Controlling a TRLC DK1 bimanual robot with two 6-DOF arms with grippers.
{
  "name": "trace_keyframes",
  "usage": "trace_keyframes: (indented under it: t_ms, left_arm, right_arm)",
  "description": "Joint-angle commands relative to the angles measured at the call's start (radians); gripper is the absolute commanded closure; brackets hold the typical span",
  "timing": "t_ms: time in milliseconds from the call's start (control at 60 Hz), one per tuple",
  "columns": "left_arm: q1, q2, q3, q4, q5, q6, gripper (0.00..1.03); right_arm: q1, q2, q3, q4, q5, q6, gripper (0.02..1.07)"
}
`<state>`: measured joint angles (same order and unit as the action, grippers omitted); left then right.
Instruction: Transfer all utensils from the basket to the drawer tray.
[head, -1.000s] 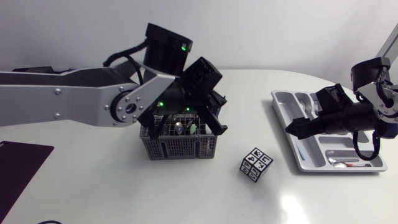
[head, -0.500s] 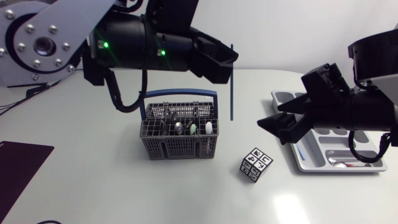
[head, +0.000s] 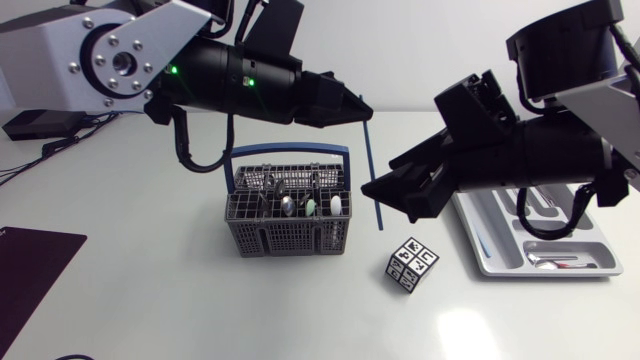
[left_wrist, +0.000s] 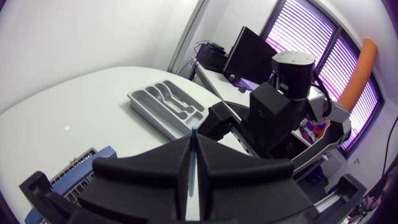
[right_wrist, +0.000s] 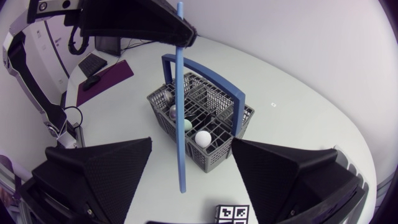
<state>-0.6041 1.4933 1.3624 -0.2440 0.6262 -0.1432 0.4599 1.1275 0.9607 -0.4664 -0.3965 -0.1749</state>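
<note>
Clamped jaws on my left gripper (head: 358, 108) hold a thin blue plastic rod (head: 373, 170) upright. My right gripper (head: 388, 195) stands wide open around it, not touching. The rod left the grey mesh basket (head: 290, 238) earlier and within the last second my right arm left the grey compartmented drawer tray (head: 560, 273), so I judge a handover is next. Several utensils (head: 311, 207) remain in the basket.

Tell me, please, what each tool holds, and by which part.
Left tool: thin blue utensil, near its upper end. Right tool: open, nothing held.
</note>
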Motion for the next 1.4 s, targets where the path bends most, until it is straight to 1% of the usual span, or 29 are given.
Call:
trace_keyframes:
  t_ms: [0, 67, 150, 217, 283, 383, 467, 517, 550, 617, 700, 733, 800, 817, 867, 883, 900, 933, 983, 1100, 1133, 1267, 1383]
  left_arm:
    - [0.013, 0.018, 0.037, -0.003, 0.024, -0.036, 1.0]
    - [0.02, 0.021, 0.035, -0.003, 0.038, -0.042, 1.0]
    - [0.03, 0.024, 0.032, -0.005, 0.056, -0.052, 1.0]
    - [0.036, 0.025, 0.027, -0.005, 0.07, -0.059, 1.0]
    - [0.038, 0.025, 0.024, -0.003, 0.072, -0.061, 1.0]
    - [0.04, 0.025, 0.02, -0.003, 0.072, -0.062, 1.0]
    - [0.04, 0.024, 0.018, -0.005, 0.072, -0.064, 1.0]
    - [0.041, 0.024, 0.017, -0.005, 0.073, -0.064, 1.0]
    - [0.041, 0.024, 0.017, -0.005, 0.073, -0.064, 1.0]
    - [0.043, 0.024, 0.017, -0.005, 0.073, -0.067, 1.0]
    - [0.043, 0.021, 0.017, -0.005, 0.073, -0.068, 1.0]
    - [0.043, 0.021, 0.018, -0.005, 0.073, -0.072, 0.98]
    - [0.044, 0.021, 0.02, -0.005, 0.073, -0.078, 0.89]
    - [0.044, 0.021, 0.023, -0.005, 0.073, -0.079, 0.85]
    - [0.044, 0.019, 0.027, -0.005, 0.073, -0.081, 0.79]
    - [0.044, 0.016, 0.029, -0.005, 0.073, -0.082, 0.76]
    - [0.044, 0.015, 0.033, -0.005, 0.073, -0.082, 0.69]
    - [0.044, 0.01, 0.043, -0.005, 0.073, -0.082, 0.61]
    - [0.046, 0.002, 0.05, 0.0, 0.073, -0.082, 0.53]
    - [0.079, -0.028, 0.06, 0.045, 0.072, -0.113, 0.42]
    - [0.092, -0.036, 0.063, 0.054, 0.07, -0.119, 0.41]
    - [0.152, -0.056, 0.086, 0.06, 0.064, -0.134, 0.41]
    - [0.205, -0.067, 0.087, 0.045, 0.063, -0.118, 0.41]
  right_arm:
    - [0.011, 0.031, 0.027, 0.014, -0.004, 0.031, 0.22]
    - [0.013, 0.034, 0.026, 0.025, -0.004, 0.037, 0.3]
    - [0.014, 0.032, 0.023, 0.026, -0.004, 0.037, 0.41]
    - [0.017, 0.032, 0.018, 0.037, -0.004, 0.037, 0.53]
    - [0.023, 0.032, 0.016, 0.037, -0.004, 0.037, 0.63]
    - [0.04, 0.032, 0.01, 0.037, -0.004, 0.037, 0.73]
    - [0.051, 0.034, 0.006, 0.038, -0.004, 0.035, 0.85]
    - [0.052, 0.034, 0.004, 0.038, -0.005, 0.035, 0.94]
    - [0.052, 0.035, 0.004, 0.038, -0.005, 0.035, 0.97]
    - [0.056, 0.035, 0.0, 0.038, -0.002, 0.037, 0.98]
    - [0.056, 0.034, -0.007, 0.038, -0.001, 0.037, 1.01]
    - [0.056, 0.031, -0.011, 0.038, -0.001, 0.037, 1.01]
    - [0.06, 0.026, -0.02, 0.032, 0.007, 0.034, 1.01]
    - [0.062, 0.026, -0.022, 0.031, 0.007, 0.032, 1.01]
    - [0.065, 0.025, -0.028, 0.026, 0.008, 0.031, 1.01]
    - [0.065, 0.023, -0.03, 0.025, 0.008, 0.031, 1.01]
    - [0.065, 0.021, -0.034, 0.023, 0.008, 0.029, 1.01]
    - [0.063, 0.02, -0.037, 0.017, 0.008, 0.026, 1.01]
    - [0.063, 0.017, -0.045, 0.012, 0.008, 0.02, 1.01]
    - [0.051, 0.002, -0.071, -0.003, 0.01, 0.009, 1.01]
    - [0.04, -0.008, -0.082, -0.008, 0.01, 0.002, 1.01]
    - [-0.033, -0.034, -0.119, -0.029, 0.008, -0.026, 1.01]
    - [-0.171, -0.048, -0.139, -0.049, 0.004, -0.057, 1.01]
